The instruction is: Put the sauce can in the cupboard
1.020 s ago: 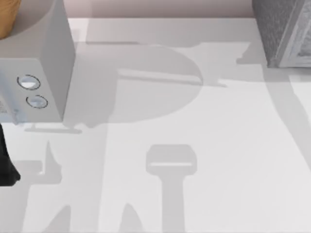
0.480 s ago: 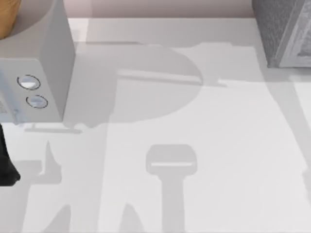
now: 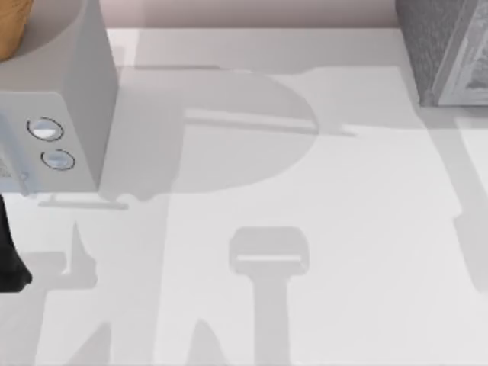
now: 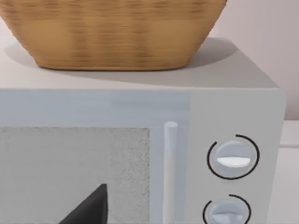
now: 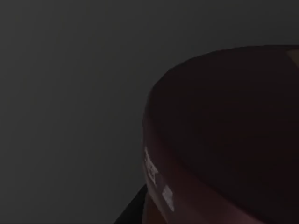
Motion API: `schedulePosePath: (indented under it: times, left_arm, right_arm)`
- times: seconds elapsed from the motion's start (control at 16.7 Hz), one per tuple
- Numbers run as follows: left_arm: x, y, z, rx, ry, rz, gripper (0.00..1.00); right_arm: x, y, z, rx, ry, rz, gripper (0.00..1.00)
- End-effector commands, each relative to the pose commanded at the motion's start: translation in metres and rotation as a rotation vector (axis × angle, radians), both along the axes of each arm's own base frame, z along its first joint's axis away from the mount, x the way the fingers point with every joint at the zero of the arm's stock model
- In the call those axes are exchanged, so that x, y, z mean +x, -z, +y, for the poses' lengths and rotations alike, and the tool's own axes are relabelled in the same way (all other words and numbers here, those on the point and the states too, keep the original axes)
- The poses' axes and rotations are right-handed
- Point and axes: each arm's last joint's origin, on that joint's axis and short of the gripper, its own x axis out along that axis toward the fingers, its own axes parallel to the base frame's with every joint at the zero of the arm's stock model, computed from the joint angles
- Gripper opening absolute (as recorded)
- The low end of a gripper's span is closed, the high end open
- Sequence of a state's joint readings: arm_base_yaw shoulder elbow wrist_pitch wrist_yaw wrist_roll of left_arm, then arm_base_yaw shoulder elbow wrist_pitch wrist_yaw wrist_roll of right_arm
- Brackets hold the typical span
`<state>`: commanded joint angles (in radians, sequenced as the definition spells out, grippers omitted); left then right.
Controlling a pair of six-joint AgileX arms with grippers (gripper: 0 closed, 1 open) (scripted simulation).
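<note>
My right wrist view is dark. From it I cannot tell how far my right tool is open or whether it has hold of anything. Close before that camera, in the lower right of the frame, is a round dark maroon-brown top with a curved rim, which looks like the sauce can; small pale marks sit on its side just under the rim. In the top view the cupboard fills the upper right corner of the frame, dark grey and speckled with a lighter ribbed panel along its edge, standing on the pale surface. At the upper left of that frame stands a smooth pale grey box with two round dials, and a wicker basket sits on top of it. A black part of my left arm lies at the left edge of the frame. In my left wrist view, a dark tip of my left tool shows in front of the box's door; its opening I cannot tell.
</note>
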<state>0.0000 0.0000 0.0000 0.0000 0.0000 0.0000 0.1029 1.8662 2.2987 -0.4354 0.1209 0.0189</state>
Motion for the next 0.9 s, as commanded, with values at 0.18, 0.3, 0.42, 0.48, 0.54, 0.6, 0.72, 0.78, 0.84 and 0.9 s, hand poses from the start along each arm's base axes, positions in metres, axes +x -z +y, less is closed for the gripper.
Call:
schedulePosePath:
  times: [0.18,0.3,0.42,0.48,0.54,0.6,0.72,0.78,0.84,0.9]
  left_arm:
    - [0.0000,0.0000,0.0000,0.000,0.000,0.000,1.00]
    - [0.0000,0.0000,0.0000,0.000,0.000,0.000,1.00]
    - [0.0000,0.0000,0.0000,0.000,0.000,0.000,1.00]
    - [0.0000,0.0000,0.0000,0.000,0.000,0.000,1.00]
    - [0.0000,0.0000,0.0000,0.000,0.000,0.000,1.00]
    - [0.0000,0.0000,0.0000,0.000,0.000,0.000,1.00]
    - [0.0000,0.0000,0.0000,0.000,0.000,0.000,1.00]
    - [0.0000,0.0000,0.0000,0.000,0.000,0.000,1.00]
    - [0.0000,0.0000,0.0000,0.000,0.000,0.000,1.00]
    - [0.0000,0.0000,0.0000,0.000,0.000,0.000,1.00]
  right_arm:
    - [0.0000,0.0000,0.0000,0.000,0.000,0.000,0.00]
    - [0.0000,0.0000,0.0000,0.000,0.000,0.000,0.15]
    - [0.0000,0.0000,0.0000,0.000,0.000,0.000,0.30]
    - [0.0000,0.0000,0.0000,0.000,0.000,0.000,0.38]
    - [0.0000,0.0000,0.0000,0.000,0.000,0.000,0.45]
    - [0.0000,0.0000,0.0000,0.000,0.000,0.000,0.53]
    - [0.0000,0.0000,0.0000,0.000,0.000,0.000,0.68]
    - [0.0000,0.0000,0.0000,0.000,0.000,0.000,0.75]
    - [0.0000,0.0000,0.0000,0.000,0.000,0.000,0.83]
    - [0.0000,0.0000,0.0000,0.000,0.000,0.000,0.90]
